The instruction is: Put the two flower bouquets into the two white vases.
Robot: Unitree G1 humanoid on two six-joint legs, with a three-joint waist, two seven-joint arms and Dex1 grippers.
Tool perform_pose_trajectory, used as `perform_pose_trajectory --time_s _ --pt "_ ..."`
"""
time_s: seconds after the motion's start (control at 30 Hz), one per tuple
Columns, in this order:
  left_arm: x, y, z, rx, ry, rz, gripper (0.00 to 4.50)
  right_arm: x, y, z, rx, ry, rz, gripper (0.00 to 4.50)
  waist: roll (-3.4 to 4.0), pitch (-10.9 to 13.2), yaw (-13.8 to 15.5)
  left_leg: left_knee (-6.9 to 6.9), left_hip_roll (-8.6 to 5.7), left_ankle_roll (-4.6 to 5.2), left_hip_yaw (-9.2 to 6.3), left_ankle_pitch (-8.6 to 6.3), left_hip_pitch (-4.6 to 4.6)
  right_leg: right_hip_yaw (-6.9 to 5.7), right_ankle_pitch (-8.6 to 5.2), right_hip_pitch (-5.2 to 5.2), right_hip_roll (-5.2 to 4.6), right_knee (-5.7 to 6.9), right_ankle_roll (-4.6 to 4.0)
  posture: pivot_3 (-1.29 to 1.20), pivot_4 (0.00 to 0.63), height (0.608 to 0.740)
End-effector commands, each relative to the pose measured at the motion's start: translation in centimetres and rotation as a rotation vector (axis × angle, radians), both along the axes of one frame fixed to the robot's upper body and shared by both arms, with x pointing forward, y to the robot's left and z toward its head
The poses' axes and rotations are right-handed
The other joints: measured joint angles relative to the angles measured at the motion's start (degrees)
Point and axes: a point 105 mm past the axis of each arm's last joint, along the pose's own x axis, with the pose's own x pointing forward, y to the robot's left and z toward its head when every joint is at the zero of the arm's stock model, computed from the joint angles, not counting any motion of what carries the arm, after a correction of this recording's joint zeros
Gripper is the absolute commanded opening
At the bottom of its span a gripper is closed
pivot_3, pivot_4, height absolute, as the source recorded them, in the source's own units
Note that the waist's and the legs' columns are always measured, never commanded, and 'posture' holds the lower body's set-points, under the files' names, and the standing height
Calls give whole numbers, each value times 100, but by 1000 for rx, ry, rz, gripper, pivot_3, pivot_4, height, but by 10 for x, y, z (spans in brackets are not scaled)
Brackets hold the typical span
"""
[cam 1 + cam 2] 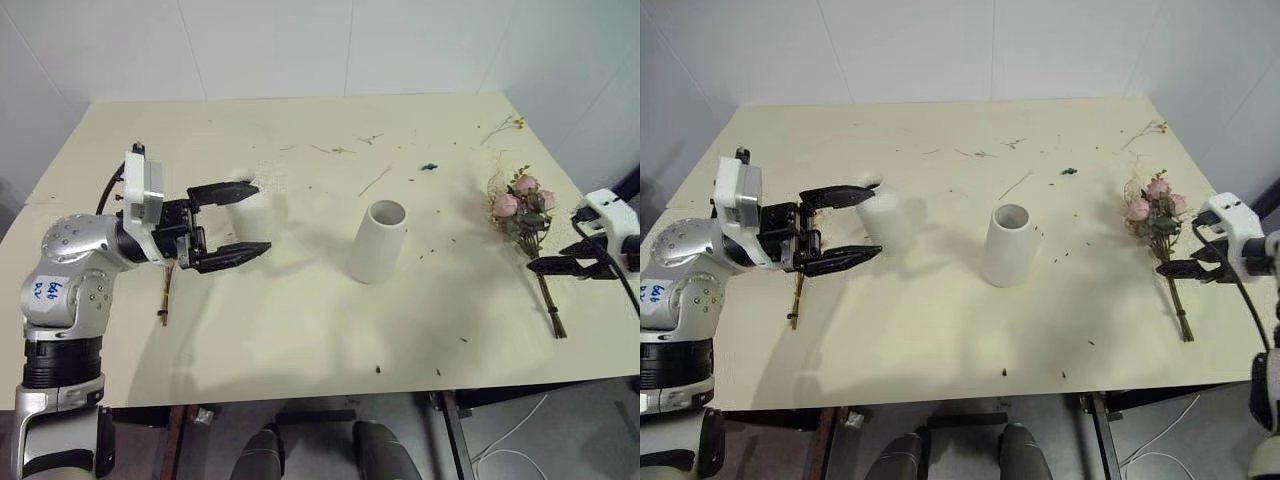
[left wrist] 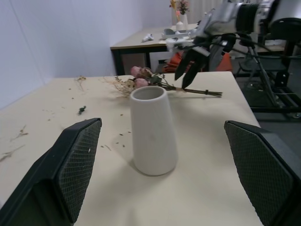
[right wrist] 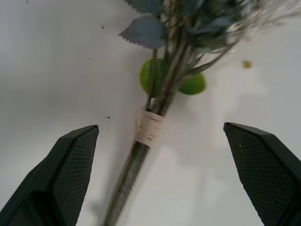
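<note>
Two bouquets lie flat on the table [image 1: 300, 330], neither yet in a vase. The rose bouquet [image 1: 522, 212] rests near the right edge; it looks light, with brittle dried sprigs and crushable blooms, so the stiff stems at the pale binding [image 3: 149, 128] seem the safest hold. The right gripper [image 1: 572, 266] hovers there, jaws wide and empty. The small bouquet [image 1: 797, 300] lies beneath the left gripper [image 1: 232, 222], which is also spread wide and holding nothing. The tapered vase [image 1: 379, 240] stands upright mid-table, the bottle vase [image 1: 884, 216] just beyond the left fingers. Loose twig scraps [image 1: 375, 181] litter the far side, obstructing nothing.
</note>
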Motion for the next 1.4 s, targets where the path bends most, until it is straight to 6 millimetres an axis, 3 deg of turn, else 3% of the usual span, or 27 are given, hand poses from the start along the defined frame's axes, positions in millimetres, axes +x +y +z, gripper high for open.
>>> perform_pose_trajectory --time_s 0.03,0.17,0.27,0.63,0.7,0.83,0.9,0.97,1.03,1.2,1.4 --pt "-8 1 12 -11 -55 5 4470 0 -3 -3 -6 31 -23 4500 0 0 7 0 0 0 0 0 0 0 0 0 0 0 0 0 150 740" --pt "-9 2 14 -7 -59 11 4470 1 -1 -17 -27 77 -26 4500 0 0 19 0 -1 1 0 0 -1 0 1 1 0 -1 2 0 150 740" --pt "-9 4 17 3 -67 16 4500 2 -1 -21 -32 78 -33 3860 -1 -1 16 5 -1 0 0 -1 0 0 2 5 0 -1 4 0 150 740" --pt "-4 4 22 13 -77 10 4500 8 -2 -6 31 -16 -61 76 -1 -1 -2 10 -1 0 1 -1 3 1 3 8 0 1 5 0 150 740" --pt "-2 3 22 12 -76 8 4500 15 2 15 82 -130 -38 39 -1 -1 2 10 -1 0 1 -1 3 1 3 8 0 1 5 0 150 740" --pt "4 5 20 5 -65 9 4500 33 28 82 199 -502 88 39 1 0 -17 11 -2 0 5 -2 3 5 5 8 0 2 9 0 150 740" --pt "8 8 18 4 -59 14 4500 34 50 118 273 -689 176 39 1 0 -40 7 -2 1 7 -2 5 6 5 7 0 2 10 0 150 740" --pt "13 10 16 -3 -54 24 4500 24 90 162 357 -952 307 39 0 0 -82 4 1 1 5 -2 5 6 5 7 3 4 10 0 150 740" --pt "19 11 16 -16 -55 33 4500 9 123 183 448 -1084 391 39 0 0 -102 4 6 0 -1 -2 5 4 5 7 8 9 10 0 150 740" --pt "28 11 20 -37 -67 46 4500 -24 185 199 690 -1125 571 39 0 0 -35 6 6 0 -9 -2 -2 2 5 4 9 12 10 0 150 740" --pt "30 9 15 -47 -50 50 4500 -38 220 183 783 -1056 678 39 -10 -6 73 11 5 1 -13 -2 -5 1 4 4 9 12 9 0 150 740"
